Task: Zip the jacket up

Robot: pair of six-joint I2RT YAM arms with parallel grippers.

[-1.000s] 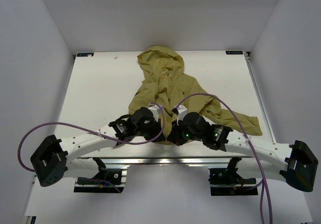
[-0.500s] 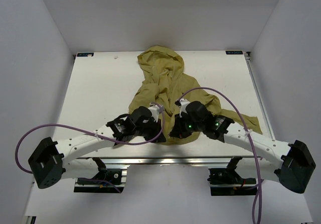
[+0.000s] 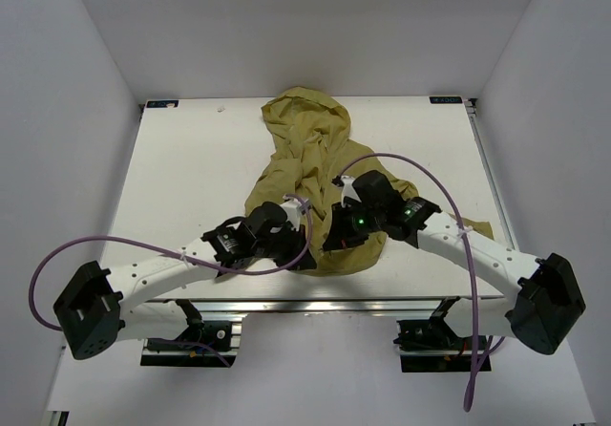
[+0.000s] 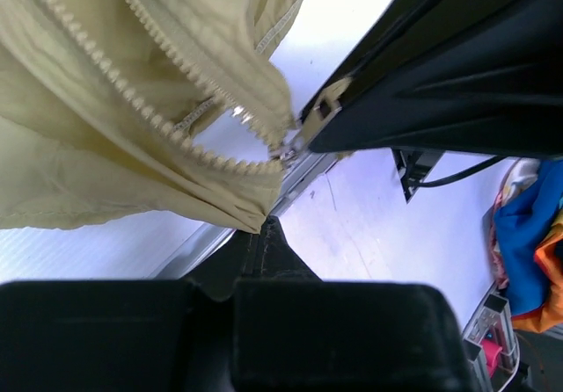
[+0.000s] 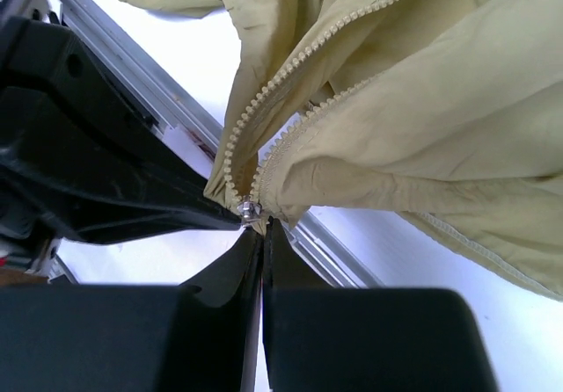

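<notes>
- The jacket lies crumpled mid-table, hood toward 12 o'clock, hem toward 6, one sleeve trailing off to 4 o'clock.
- Its zipper is barely begun. The slider sits at the very bottom, and both rows of teeth split apart just above it. Nearly the whole run up to the collar is left, I'd say.
- The right gripper is clenched right at the slider, pinching the pull tab as far as I can make out.
- The left gripper is clamped tight on the hem at the zipper's foot, at 9 o'clock of its partner.
- From overhead, both arms cover the hem, and the upper zipper is lost in folds.
</notes>
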